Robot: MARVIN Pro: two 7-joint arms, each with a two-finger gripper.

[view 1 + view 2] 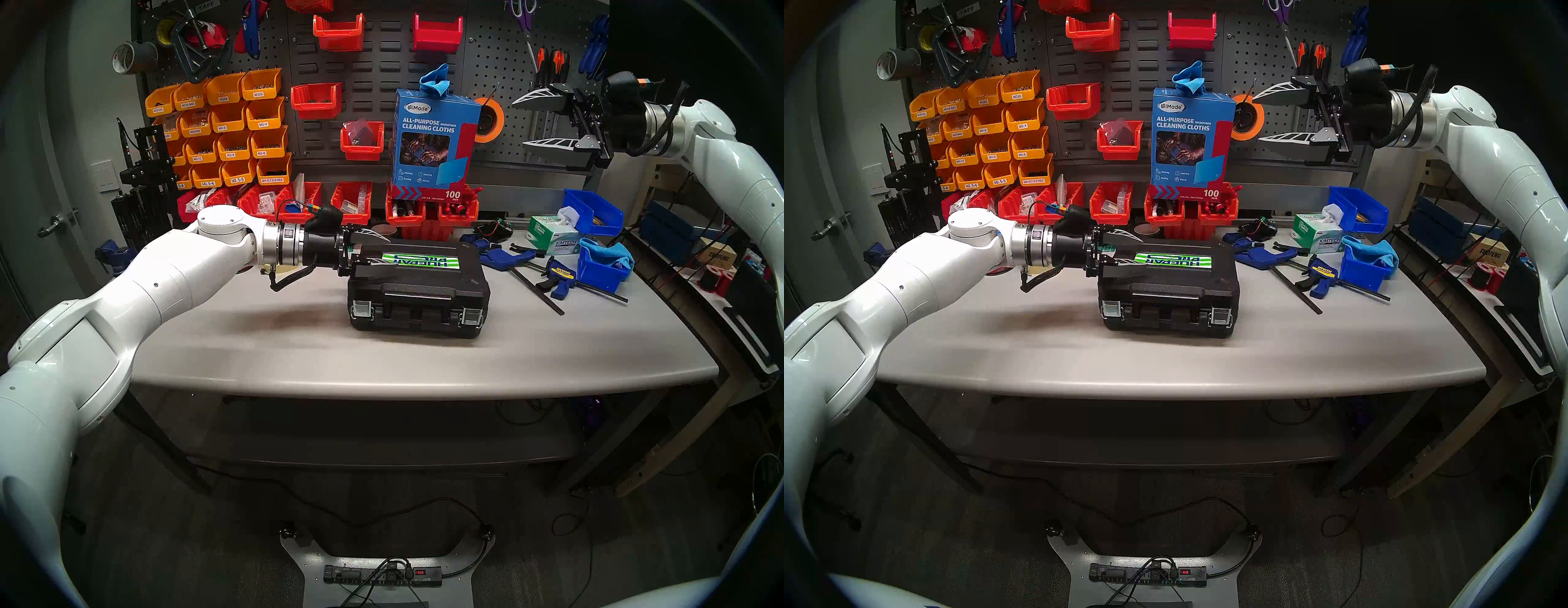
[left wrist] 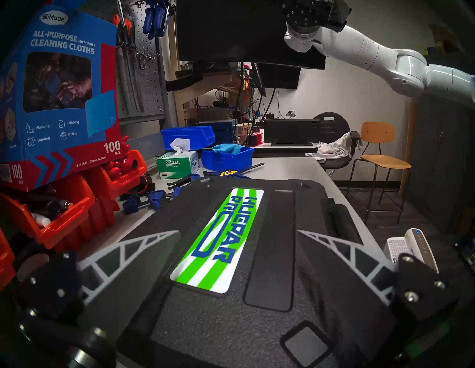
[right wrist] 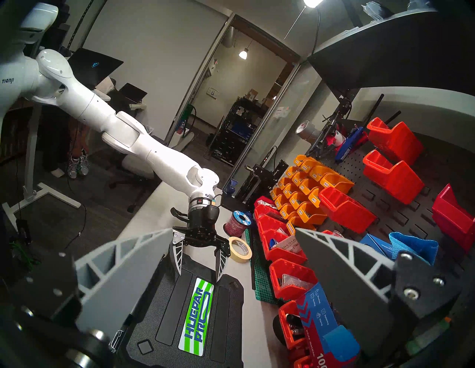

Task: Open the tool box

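the black moulded plastic tool box (image 1: pixel 418 293) with a green-white-blue striped label is seen closed at the centre of the grey table (image 1: pixel 297 339). the left gripper (image 1: pixel 373 248) is spread wide over the box's left end, its fingers (image 2: pixel 133 246) lying on or just above the lid. the right gripper (image 1: pixel 536 123) is held released, gripping nothing, at the upper right of the frame.

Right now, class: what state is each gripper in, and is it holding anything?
Left gripper: open, fingers spread over the tool box lid's left end, gripping nothing.
Right gripper: open, empty, raised in front of the pegboard.
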